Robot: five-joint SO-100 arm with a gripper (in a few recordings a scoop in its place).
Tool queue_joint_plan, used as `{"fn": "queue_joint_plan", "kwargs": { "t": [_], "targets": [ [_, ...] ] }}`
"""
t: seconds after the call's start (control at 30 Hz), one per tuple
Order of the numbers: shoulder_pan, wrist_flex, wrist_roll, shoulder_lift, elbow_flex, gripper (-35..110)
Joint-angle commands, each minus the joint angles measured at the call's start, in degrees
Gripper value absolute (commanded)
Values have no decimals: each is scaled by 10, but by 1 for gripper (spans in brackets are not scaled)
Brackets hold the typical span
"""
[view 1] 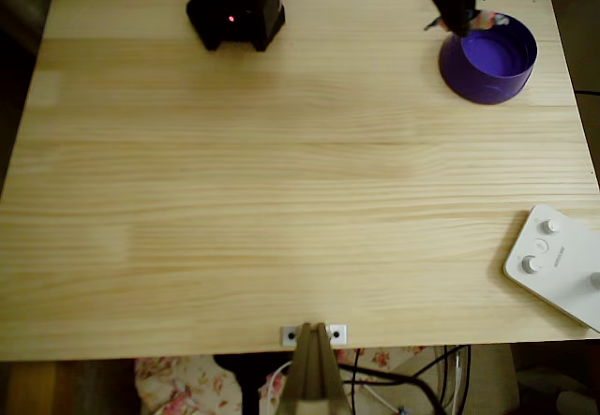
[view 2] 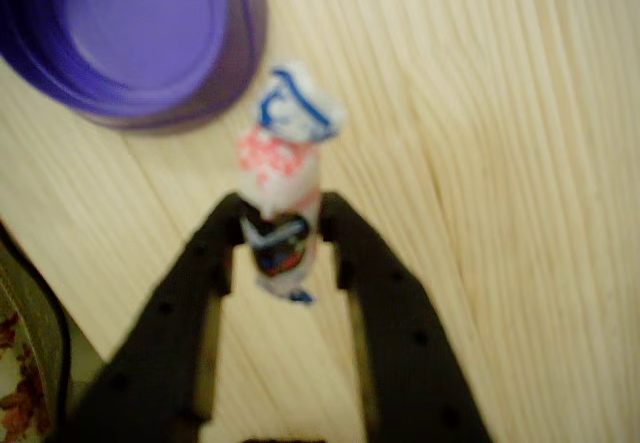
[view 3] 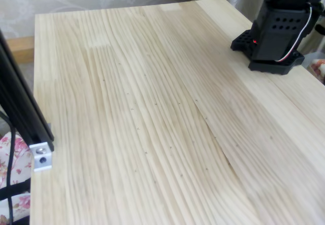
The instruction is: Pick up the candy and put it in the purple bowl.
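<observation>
Black arm base (view 3: 277, 29) w/ red LED, black pincer (view 2: 283, 248)

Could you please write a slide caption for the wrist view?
Pincer shut on the wrapped candy, held beside the purple bowl over the wooden table.

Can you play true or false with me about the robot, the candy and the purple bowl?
1. The robot's black hand is pinching the small pink-and-white wrapped candy. True.
2. The candy already lies inside the round, deep purple plastic bowl. False: in the wrist view it is held just beside the bowl's rim.
3. The purple bowl has something in it. False: its inside looks bare.
4. A white box with round knobs sits at the wooden table's lower right edge in the overhead view. True.
5. The bowl stands in the middle of the table. False: it stands near the upper right corner in the overhead view.
</observation>
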Motion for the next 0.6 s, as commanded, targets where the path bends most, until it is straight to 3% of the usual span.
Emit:
{"fn": "queue_joint_plan", "kwargs": {
  "t": [0.0, 0.57],
  "targets": [
    [-21, -26, 14, -16, -101, 0],
    [-101, -134, -11, -127, -135, 0]
  ]
}}
